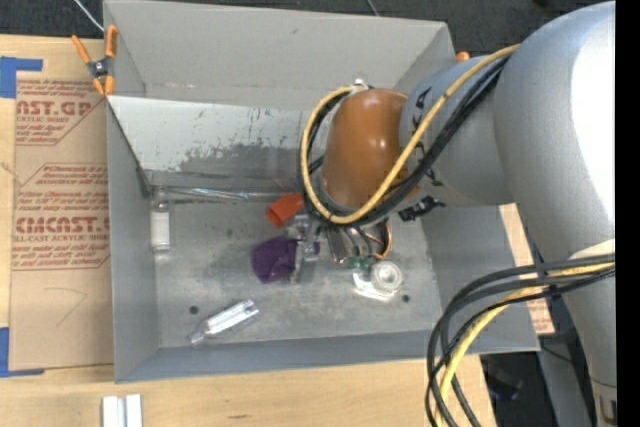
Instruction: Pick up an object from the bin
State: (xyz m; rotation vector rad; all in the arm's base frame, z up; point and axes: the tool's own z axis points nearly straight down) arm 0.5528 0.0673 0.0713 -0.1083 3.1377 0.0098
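Purple lump (pixel 270 260) sits mid-floor in the bin (pixel 200 130), a bit toward the view's lower wall. You've got the gripper (pixel 305 250) right at its right edge, touching or nearly so. Can't tell if it's open or closed. Orange piece (pixel 285 209) just behind, clear round part (pixel 378 280) to the right.

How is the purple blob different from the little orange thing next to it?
Colour: the purple blob is dark purple, while the orange thing is bright orange.
Size: the purple blob looks bigger and rounder, and the orange thing looks smaller and flatter.
Place: the purple blob lies right beside the gripper, while the orange thing lies further back, partly tucked under the arm.
Both lie on the floor of the bin, near its middle.
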